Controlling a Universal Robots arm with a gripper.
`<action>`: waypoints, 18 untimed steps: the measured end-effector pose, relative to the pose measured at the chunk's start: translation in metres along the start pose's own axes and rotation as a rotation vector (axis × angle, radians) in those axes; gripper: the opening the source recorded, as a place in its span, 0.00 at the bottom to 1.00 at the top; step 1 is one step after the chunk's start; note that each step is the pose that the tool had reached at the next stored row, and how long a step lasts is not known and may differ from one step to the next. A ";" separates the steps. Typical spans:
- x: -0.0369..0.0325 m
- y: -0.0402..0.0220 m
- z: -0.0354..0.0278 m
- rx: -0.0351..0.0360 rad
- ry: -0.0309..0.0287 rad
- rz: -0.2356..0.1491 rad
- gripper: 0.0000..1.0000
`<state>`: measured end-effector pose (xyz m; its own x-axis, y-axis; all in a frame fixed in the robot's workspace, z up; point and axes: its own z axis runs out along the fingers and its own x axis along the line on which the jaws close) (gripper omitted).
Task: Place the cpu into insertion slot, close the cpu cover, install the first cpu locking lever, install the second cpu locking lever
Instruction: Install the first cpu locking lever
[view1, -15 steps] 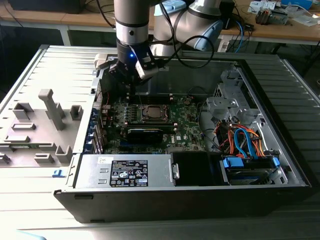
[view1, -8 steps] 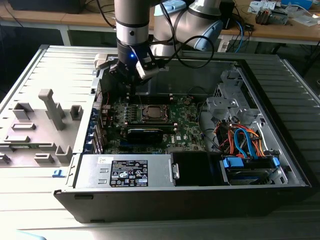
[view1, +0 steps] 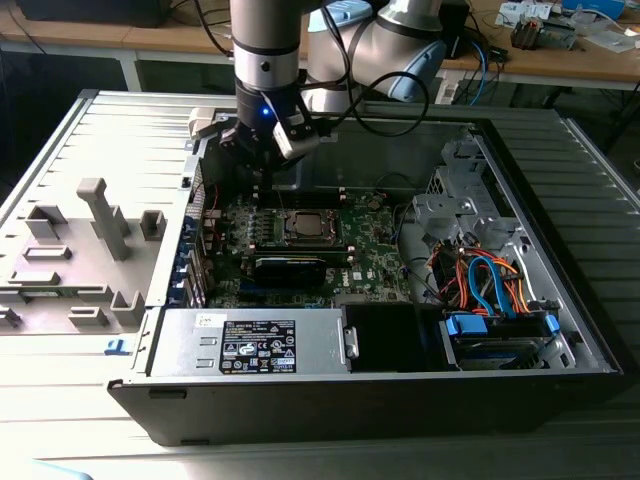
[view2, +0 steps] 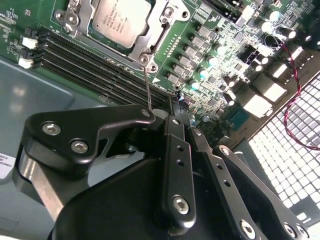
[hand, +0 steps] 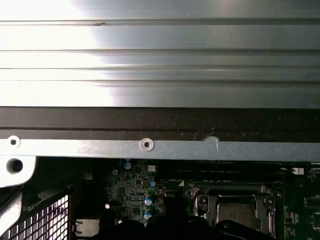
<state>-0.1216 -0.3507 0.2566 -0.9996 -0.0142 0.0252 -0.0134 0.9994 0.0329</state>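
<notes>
Circuit board (view1: 370, 250): green, dotted with small silver and black components. Cpu (view2: 121, 20): dull silver-grey top. Cpu cover (view2: 150, 42): bright silvery metal. Memory slots (view2: 95, 72): long, black. Tool (view2: 170, 165): matte black with silver screw heads. Cables (view1: 490, 285): orange, blue and black, bundled. Computer case (view1: 560, 180): grey smooth metal panels, black front edge. Vent grille (view2: 295, 145): white-lit square mesh pattern.

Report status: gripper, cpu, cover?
Gripper over the board beside the socket, fingers shut. Cpu seated in the socket, cover down around it. Thin lever standing up near the gripper.
</notes>
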 end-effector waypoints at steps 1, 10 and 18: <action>-0.0002 0.0000 0.0001 0.0000 0.0000 0.000 0.11; -0.0032 -0.0001 0.0015 0.0001 0.0002 0.000 0.11; -0.0052 -0.0002 0.0029 0.0002 0.0001 0.000 0.11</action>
<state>-0.1165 -0.3507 0.2535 -0.9996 -0.0143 0.0253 -0.0135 0.9994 0.0328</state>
